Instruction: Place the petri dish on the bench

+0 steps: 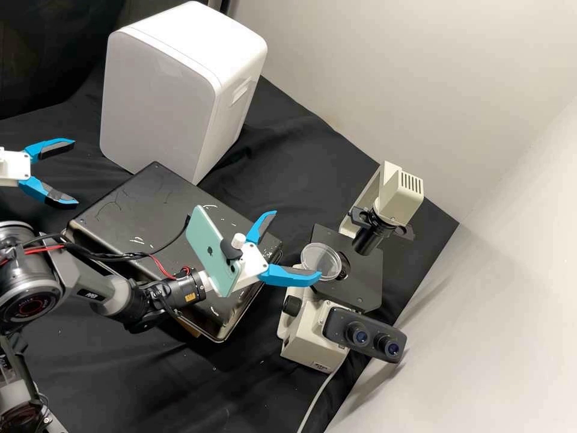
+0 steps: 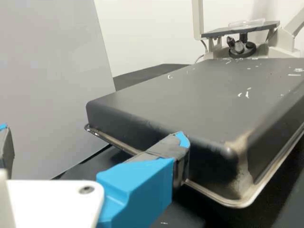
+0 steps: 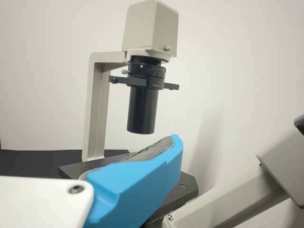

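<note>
**Petri dish on microscope stage, both grippers spread**

One clear petri dish (image 1: 321,260) sits on the black stage of one inverted microscope (image 1: 306,337), not on the bench. There are two grippers. The right gripper (image 1: 296,245) has its jaws spread wide and its lower finger tip at the dish rim; contact is hard to tell. The left gripper (image 1: 73,172) is well apart at the scene's left edge, jaws also spread, its arm cut off. One upturned, scratched dark baking tray (image 1: 138,204) lies near one white box-shaped appliance (image 1: 180,90). In the right wrist view the dish is mostly hidden behind a blue finger. A black cloth (image 1: 288,156) covers the bench, and pale walls (image 1: 421,72) stand behind it.
</note>
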Robot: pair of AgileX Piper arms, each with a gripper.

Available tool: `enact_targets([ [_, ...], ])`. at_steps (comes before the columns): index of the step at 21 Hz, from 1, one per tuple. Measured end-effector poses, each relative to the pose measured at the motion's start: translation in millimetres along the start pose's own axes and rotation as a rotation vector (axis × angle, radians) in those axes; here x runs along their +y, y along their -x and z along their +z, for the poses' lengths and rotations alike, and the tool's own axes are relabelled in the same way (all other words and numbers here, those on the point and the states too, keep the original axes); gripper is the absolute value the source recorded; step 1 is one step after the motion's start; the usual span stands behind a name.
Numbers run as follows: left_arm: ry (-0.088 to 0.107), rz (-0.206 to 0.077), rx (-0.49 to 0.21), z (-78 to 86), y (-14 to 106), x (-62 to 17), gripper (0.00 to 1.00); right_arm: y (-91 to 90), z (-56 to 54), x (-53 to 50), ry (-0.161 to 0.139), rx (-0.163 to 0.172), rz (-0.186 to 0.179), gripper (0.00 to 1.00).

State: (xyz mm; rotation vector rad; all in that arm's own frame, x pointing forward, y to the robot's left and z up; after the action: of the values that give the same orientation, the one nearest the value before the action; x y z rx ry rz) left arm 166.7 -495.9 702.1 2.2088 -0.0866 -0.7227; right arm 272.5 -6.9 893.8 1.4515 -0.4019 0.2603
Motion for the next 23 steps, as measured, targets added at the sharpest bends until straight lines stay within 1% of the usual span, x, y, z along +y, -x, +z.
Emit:
enact_targets([
  [2,0.000,-0.003,0.000,-0.1,-0.2,-0.6,1.00,-5.6,1.4,-2.5,0.000,-0.003,-0.004,1.00],
  [5,0.000,-0.004,0.000,0.1,-1.4,-0.6,1.00,-14.4,5.7,-9.2,0.001,-0.021,-0.026,1.00],
  [7,0.000,0.002,0.000,0.3,-2.5,0.4,1.00,-20.2,7.3,-13.2,-0.002,-0.034,-0.039,1.00],
  [8,0.000,0.002,0.000,0.3,-2.5,0.4,1.00,-21.8,6.7,-15.4,-0.004,-0.035,-0.049,1.00],
  [11,0.000,-0.003,0.000,0.2,-2.8,-0.5,1.00,-28.0,6.1,-18.5,-0.006,-0.035,-0.057,1.00],
  [14,0.000,-0.003,0.000,0.2,-2.8,-0.5,1.00,-32.0,6.6,-20.9,-0.004,-0.034,-0.060,1.00],
  [17,0.000,-0.003,0.000,0.2,-2.8,-0.5,1.00,-34.3,6.2,-20.9,0.014,-0.033,-0.061,1.00],
  [20,0.000,-0.003,0.000,0.2,-2.8,-0.5,1.00,-35.7,5.5,-20.4,0.013,-0.032,-0.060,1.00],
  [23,0.000,-0.004,0.000,0.2,-2.8,-0.6,1.00,-37.5,7.0,-21.6,0.014,-0.037,-0.062,1.00],
])
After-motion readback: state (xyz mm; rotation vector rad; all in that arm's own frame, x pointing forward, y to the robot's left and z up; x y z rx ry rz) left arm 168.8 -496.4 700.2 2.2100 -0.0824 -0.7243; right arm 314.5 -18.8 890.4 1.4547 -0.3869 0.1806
